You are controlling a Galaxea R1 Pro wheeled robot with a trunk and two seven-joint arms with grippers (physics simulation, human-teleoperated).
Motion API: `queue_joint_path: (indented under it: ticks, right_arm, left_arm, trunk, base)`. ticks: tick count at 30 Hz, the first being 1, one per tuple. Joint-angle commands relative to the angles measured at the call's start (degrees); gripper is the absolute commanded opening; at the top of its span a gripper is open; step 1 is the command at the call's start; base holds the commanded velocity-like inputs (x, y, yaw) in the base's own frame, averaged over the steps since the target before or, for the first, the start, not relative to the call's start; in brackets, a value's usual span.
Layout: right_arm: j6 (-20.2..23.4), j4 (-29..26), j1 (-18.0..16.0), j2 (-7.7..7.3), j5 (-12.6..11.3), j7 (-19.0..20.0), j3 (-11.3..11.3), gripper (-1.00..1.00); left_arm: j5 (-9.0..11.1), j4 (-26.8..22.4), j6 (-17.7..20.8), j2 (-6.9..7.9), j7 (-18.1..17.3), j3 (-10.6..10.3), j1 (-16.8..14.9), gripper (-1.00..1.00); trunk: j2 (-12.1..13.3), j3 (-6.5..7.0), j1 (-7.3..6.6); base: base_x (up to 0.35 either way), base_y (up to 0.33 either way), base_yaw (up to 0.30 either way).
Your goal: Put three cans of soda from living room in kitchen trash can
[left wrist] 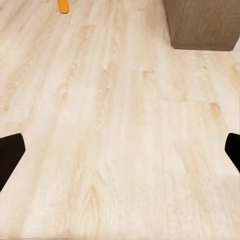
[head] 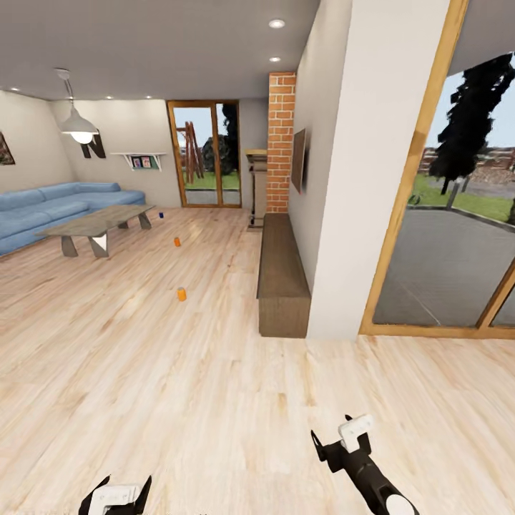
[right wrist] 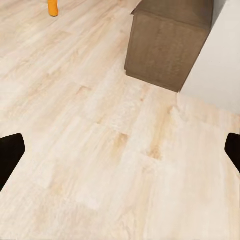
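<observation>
Three cans of soda stand on the living-room wood floor ahead to the left. The nearest orange can (head: 182, 294) also shows in the left wrist view (left wrist: 63, 5) and the right wrist view (right wrist: 53, 7). A second orange can (head: 177, 242) stands farther back, and a small blue can (head: 161, 214) sits near the coffee table. My left gripper (head: 121, 488) (left wrist: 120, 155) is open and empty, high over bare floor. My right gripper (head: 334, 433) (right wrist: 120, 155) is open and empty too, far short of the cans. The tash can is out of view.
A low brown bench (head: 282, 279) (left wrist: 202, 22) (right wrist: 167, 45) runs along a white wall pillar (head: 357, 179) ahead on the right. A grey coffee table (head: 96, 225) and a blue sofa (head: 43, 207) stand at the far left. A glass door (head: 447, 243) is at the right.
</observation>
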Motion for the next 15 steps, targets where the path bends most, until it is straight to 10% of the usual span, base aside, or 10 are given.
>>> queue_joint_path:
  ticks: [1,15]
  right_arm:
    - [0.0,0.0,0.0,0.05,0.0,0.0,0.0,1.00]
    - [-0.1,0.2,0.0,0.32,0.1,0.0,2.2,1.00]
  left_arm:
    - [0.0,0.0,0.0,0.00,0.0,0.0,0.0,1.00]
    - [-0.3,0.0,0.0,-0.02,0.0,0.0,0.0,1.00]
  trunk:
    - [0.0,0.02,0.00]
    - [0.0,0.05,0.00]
  base:
    - [0.000,0.000,0.243]
    - [0.126,0.000,0.111]
